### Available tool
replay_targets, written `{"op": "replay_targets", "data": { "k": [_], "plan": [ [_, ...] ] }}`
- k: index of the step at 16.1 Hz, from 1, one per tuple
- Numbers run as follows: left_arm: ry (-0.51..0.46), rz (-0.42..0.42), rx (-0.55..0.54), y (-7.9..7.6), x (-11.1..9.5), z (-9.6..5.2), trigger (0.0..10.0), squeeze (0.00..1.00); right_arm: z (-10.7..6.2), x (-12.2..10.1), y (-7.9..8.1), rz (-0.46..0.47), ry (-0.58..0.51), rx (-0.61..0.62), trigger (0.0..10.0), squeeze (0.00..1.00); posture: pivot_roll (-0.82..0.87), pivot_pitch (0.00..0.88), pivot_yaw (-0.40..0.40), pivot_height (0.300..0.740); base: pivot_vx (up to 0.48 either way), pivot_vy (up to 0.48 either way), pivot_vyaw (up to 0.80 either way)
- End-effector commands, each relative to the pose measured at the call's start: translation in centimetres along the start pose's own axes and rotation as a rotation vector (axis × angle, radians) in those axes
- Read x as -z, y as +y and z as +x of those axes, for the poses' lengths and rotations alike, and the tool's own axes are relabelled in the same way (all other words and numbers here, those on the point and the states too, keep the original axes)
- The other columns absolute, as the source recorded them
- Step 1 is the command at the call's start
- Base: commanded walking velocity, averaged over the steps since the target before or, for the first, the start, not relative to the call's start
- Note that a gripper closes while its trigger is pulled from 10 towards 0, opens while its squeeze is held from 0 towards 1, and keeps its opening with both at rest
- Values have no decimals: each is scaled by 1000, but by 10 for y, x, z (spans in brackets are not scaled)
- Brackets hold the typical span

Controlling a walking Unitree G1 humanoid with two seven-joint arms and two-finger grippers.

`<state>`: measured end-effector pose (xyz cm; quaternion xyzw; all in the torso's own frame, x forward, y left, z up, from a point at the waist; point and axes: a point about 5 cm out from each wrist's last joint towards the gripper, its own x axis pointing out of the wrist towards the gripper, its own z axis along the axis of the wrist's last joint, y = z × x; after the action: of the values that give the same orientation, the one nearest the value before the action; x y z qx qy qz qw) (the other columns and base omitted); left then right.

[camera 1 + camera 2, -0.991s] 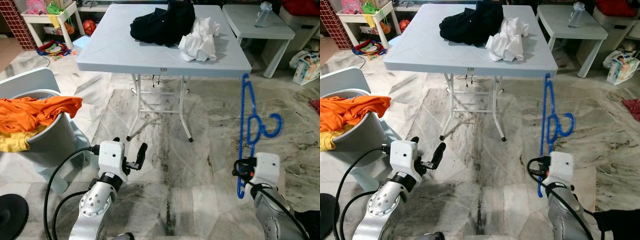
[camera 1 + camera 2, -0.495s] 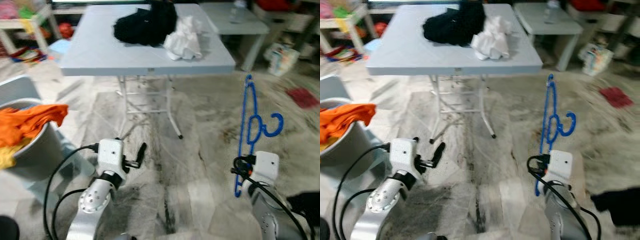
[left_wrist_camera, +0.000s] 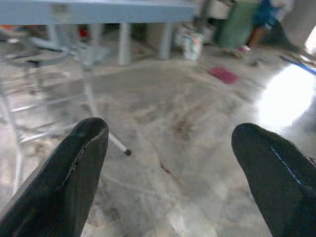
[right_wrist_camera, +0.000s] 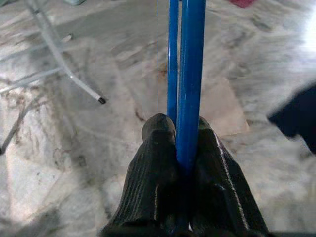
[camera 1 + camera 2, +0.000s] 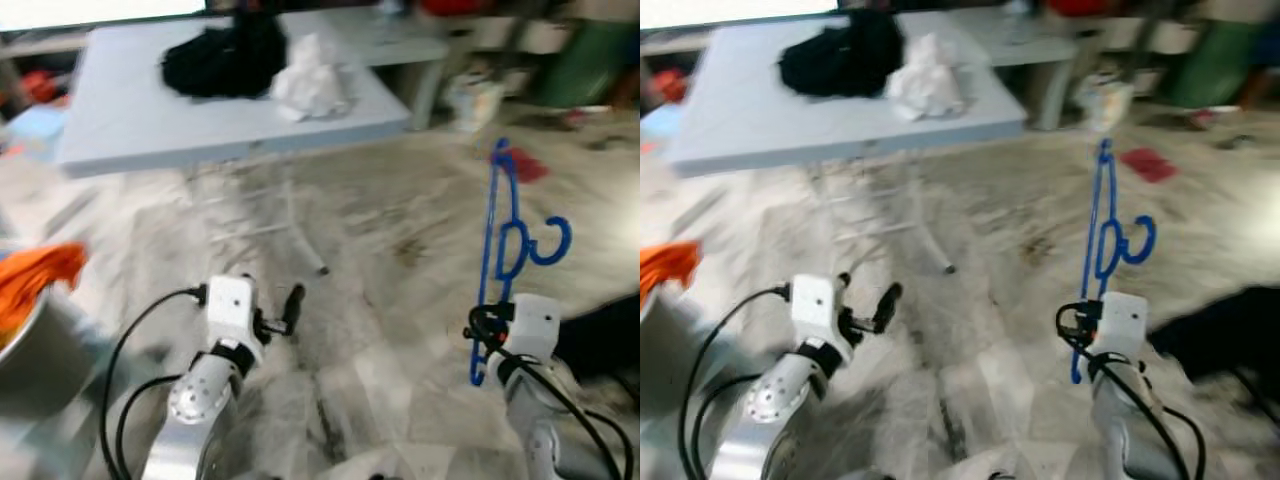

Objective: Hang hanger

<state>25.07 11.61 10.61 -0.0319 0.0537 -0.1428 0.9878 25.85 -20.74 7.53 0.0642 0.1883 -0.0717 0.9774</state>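
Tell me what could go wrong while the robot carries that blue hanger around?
The right gripper pinches the blue hanger low down, so the tall part above could wobble, twist or slip out. Its hook sticks out sideways and might catch on something while the robot turns. The head views are blurred, so the robot seems to be moving, and the grey table with clothes on it stands close on its left.

Ahead of you stands a pale blue desk on thin metal legs, carrying black clothing just beside a crumpled white cloth. Beneath is a streaked marble floor.
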Motion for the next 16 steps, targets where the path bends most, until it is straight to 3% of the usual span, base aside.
{"op": "replay_targets", "data": {
  "k": [1, 16],
  "plan": [
    [9, -11, 3, -1, 1, 2, 10000, 0, 0, -6, -1, -6, -23, 6, 10000, 0, -13, 111, -28, 740, 0, 289, -800],
    [9, -3, -3, 2, 0, 11, 10000, 0, 6, -12, 4, -8, -49, 14, 10000, 0, -21, 98, -25, 740, 0, 291, -800]
  ]
}}
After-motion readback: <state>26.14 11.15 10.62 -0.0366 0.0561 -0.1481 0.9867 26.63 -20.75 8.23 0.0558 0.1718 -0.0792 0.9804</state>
